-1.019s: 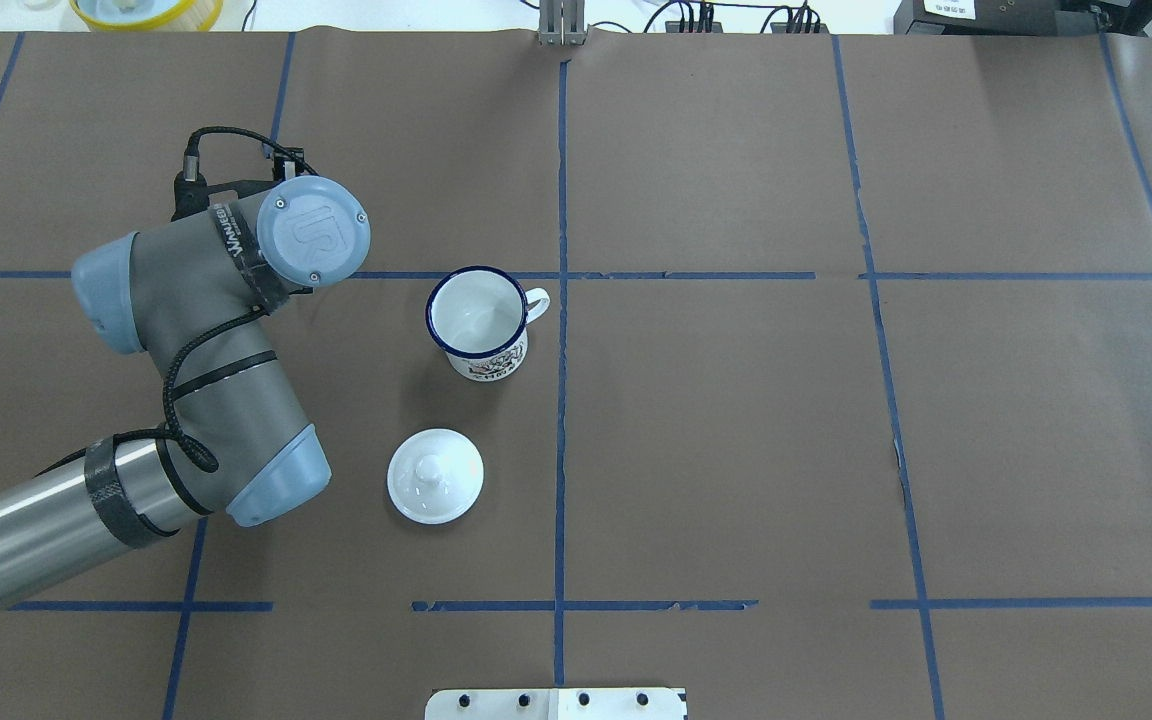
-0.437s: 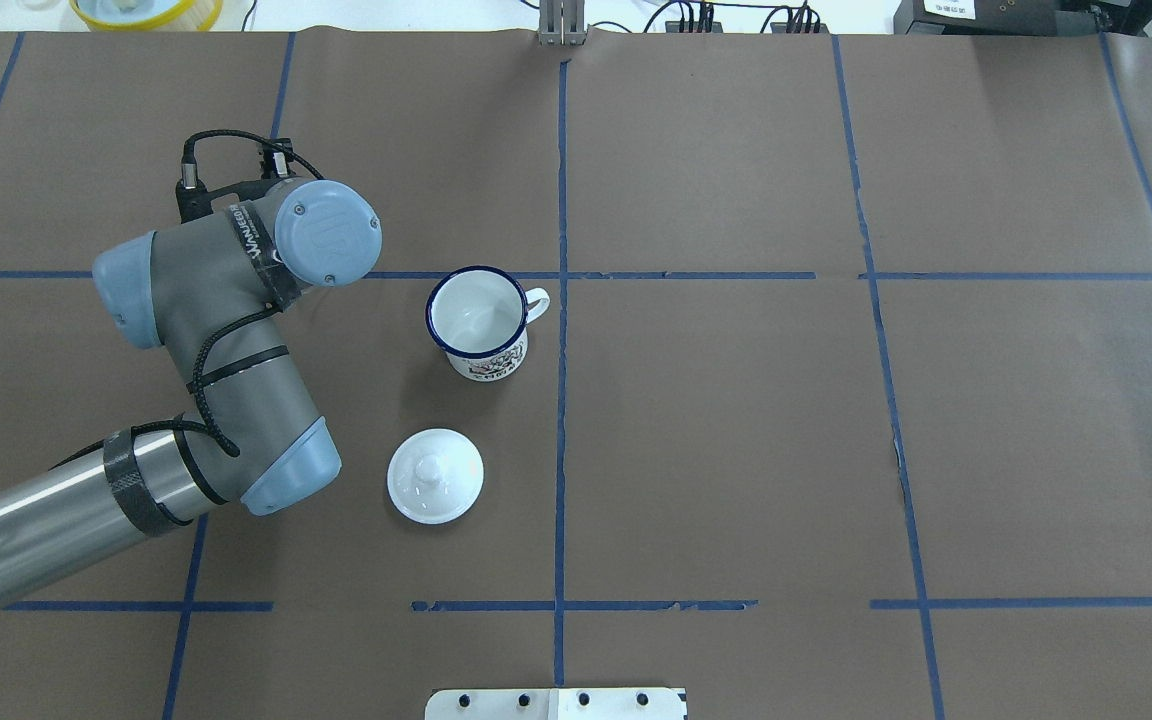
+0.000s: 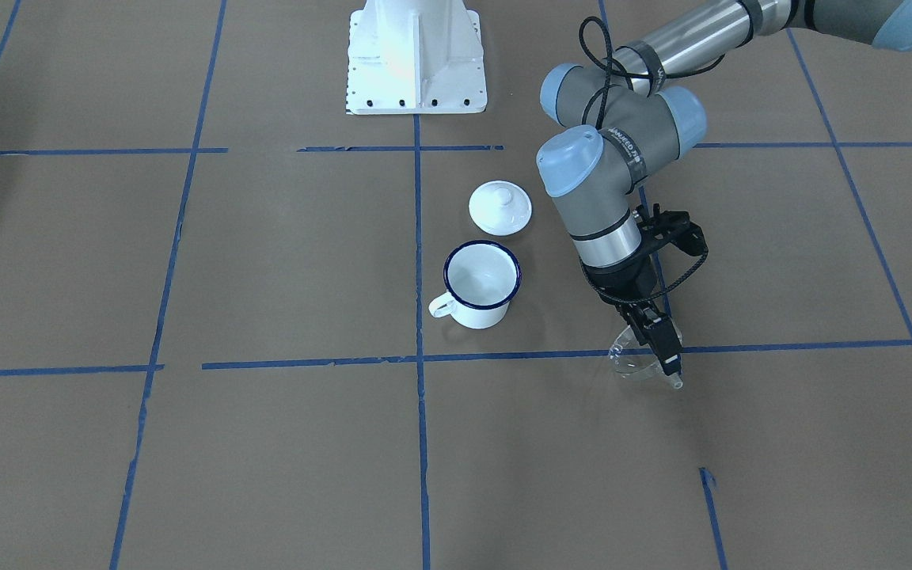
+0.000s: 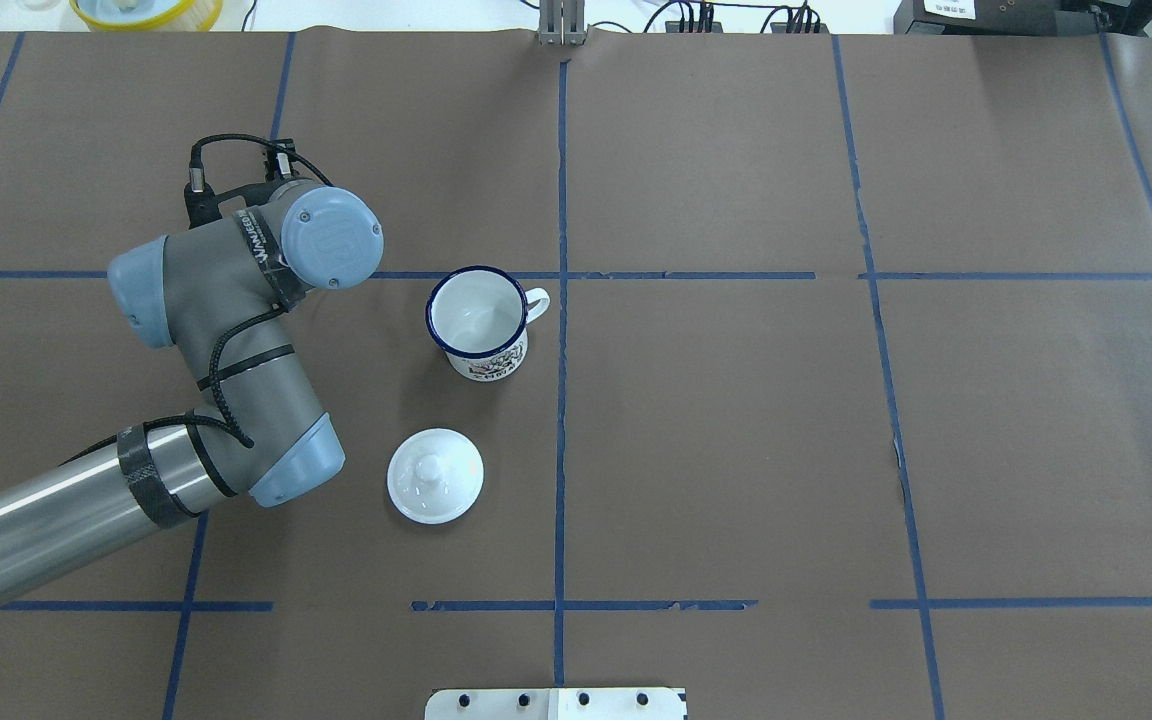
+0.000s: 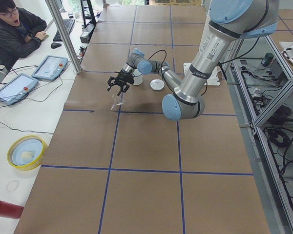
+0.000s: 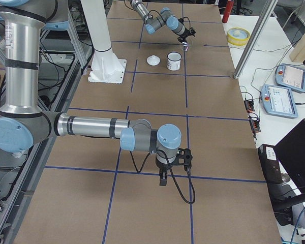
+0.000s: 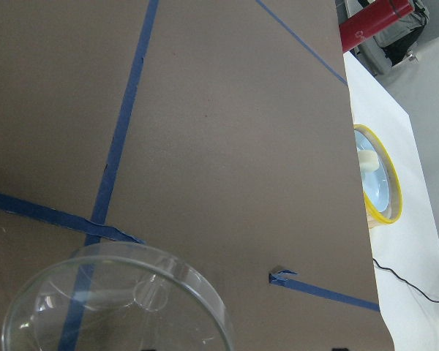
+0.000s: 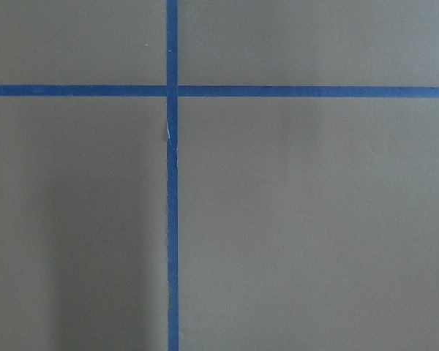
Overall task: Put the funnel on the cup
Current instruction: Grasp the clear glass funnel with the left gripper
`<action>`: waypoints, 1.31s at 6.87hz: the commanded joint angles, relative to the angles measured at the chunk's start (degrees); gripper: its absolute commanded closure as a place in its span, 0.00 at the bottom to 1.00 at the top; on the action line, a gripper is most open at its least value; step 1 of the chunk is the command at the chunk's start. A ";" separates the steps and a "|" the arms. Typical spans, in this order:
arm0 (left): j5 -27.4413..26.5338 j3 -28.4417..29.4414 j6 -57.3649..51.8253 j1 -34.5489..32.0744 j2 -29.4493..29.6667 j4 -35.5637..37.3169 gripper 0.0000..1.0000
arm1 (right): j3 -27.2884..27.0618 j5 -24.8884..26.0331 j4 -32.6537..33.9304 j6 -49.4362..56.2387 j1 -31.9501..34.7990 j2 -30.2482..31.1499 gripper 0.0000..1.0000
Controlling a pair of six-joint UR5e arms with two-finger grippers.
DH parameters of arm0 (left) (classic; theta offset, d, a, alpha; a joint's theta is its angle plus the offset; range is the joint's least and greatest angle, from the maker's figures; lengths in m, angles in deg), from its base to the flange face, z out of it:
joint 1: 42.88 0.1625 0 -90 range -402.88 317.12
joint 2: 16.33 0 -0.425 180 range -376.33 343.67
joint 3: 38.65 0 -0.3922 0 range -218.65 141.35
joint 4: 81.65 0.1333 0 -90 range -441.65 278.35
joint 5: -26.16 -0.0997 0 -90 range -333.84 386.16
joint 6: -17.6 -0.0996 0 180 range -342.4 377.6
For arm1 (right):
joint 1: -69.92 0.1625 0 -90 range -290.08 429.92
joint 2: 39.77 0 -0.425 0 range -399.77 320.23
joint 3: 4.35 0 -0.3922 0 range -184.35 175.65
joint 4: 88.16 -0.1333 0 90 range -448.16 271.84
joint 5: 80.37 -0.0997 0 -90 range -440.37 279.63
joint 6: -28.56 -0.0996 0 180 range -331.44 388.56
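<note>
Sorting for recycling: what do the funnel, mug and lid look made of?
Funnel: clear glossy plastic, probably; tape shows through it. Mug: white enamelled metal, likely, given the dark rim and thin wall. Lid: glossy white, ceramic or enamel, cannot tell.

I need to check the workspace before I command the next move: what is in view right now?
funnel: one, clear, on the table, apart from the cup
cup: one, white with dark blue rim, upright on the table, empty
lid: one, white with a knob, on the table beside the cup, on the robot's side of it
table: one, brown paper with a blue tape grid
bowl: one, yellow-rimmed, on the white bench beyond the table
red cylinder: one, on that bench
tablets: two, grey, on that bench
person: one, dark jacket, seated by the tablets
left gripper: black, closing on the funnel
right gripper: black, over bare table far from the cup; open or shut cannot be told
</note>
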 commanded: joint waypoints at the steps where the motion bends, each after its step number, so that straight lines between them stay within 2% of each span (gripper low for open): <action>1: -0.11 0.69 0.11 -0.09 0.11 -0.63 0.55 | 0.00 0.00 0.00 0.00 0.00 0.00 0.00; 2: -0.11 0.61 -0.84 -0.09 0.02 -0.63 1.00 | 0.00 0.00 0.00 0.00 0.00 0.00 0.00; 5: -0.03 -1.49 -5.59 -0.44 0.19 -0.36 1.00 | 0.00 0.00 0.00 0.00 0.00 0.00 0.00; 7: 0.50 -12.70 -11.62 -2.81 0.11 1.47 1.00 | 0.00 0.00 0.00 0.00 0.00 0.00 0.00; 8: 2.59 -18.93 -17.84 -2.82 0.19 2.61 1.00 | 0.00 0.00 0.00 0.00 0.00 0.00 0.00; 9: 8.01 -22.39 -22.51 -3.25 0.28 2.63 1.00 | 0.00 0.00 0.00 0.00 0.00 0.00 0.00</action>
